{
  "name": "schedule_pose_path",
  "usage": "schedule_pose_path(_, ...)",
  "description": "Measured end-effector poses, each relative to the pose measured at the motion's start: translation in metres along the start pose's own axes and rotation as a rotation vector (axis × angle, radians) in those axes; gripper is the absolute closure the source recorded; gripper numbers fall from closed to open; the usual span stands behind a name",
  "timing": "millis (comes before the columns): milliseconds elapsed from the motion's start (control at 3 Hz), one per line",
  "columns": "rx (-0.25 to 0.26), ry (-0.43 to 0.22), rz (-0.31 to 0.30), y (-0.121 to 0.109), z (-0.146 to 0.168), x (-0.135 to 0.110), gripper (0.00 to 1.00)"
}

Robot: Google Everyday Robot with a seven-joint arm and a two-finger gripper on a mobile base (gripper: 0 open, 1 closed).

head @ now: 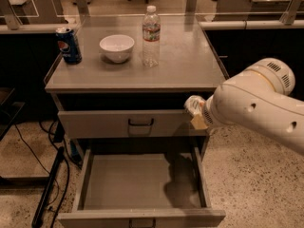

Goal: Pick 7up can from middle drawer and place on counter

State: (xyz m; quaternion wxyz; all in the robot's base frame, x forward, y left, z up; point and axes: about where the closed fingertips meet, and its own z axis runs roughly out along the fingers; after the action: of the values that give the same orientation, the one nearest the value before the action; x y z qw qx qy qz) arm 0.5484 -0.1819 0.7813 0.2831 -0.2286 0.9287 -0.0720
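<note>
The gripper [195, 114] hung at the right end of the closed upper drawer front [95, 124], above the right wall of the open middle drawer [137, 184]; the white arm [259, 103] hid most of it, yet a small silvery-white thing showed at its tip, which I took for the 7up can [192, 104], clasped there with nothing under it; the drawer's floor lay bare, which fitted that reading.

The can sat below the level of the counter [190, 70], so the step in hand looked like the carry up and over; done well, it would rise straight first, until the can's base cleared the counter's near edge, and only then travel toward the far side; going inward too soon risked knocking the can against that edge.

The Pepsi can [69, 45] stood at the far left, the bowl [117, 47] and the water bottle [150, 30] toward the near middle; the near right part of the top seemed the safest landing spot, well apart from the tall bottle, which would tip easily; the can should go down upright and flat, and be let go only once it rested.
</note>
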Motion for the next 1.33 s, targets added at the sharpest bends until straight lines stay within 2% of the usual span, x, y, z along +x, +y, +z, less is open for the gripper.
schedule_pose_path(333,0.001,-0.004,0.001,-0.001,-0.001,-0.002,1.0)
schedule_pose_path(667,0.026,-0.041,0.027,-0.008,-0.015,-0.008,1.0)
schedule_pose_path(1000,0.08,-0.108,0.059,-0.032,-0.047,-0.029,1.0)
schedule_pose_path(1333,0.11,-0.157,0.075,-0.049,-0.069,-0.057,1.0)
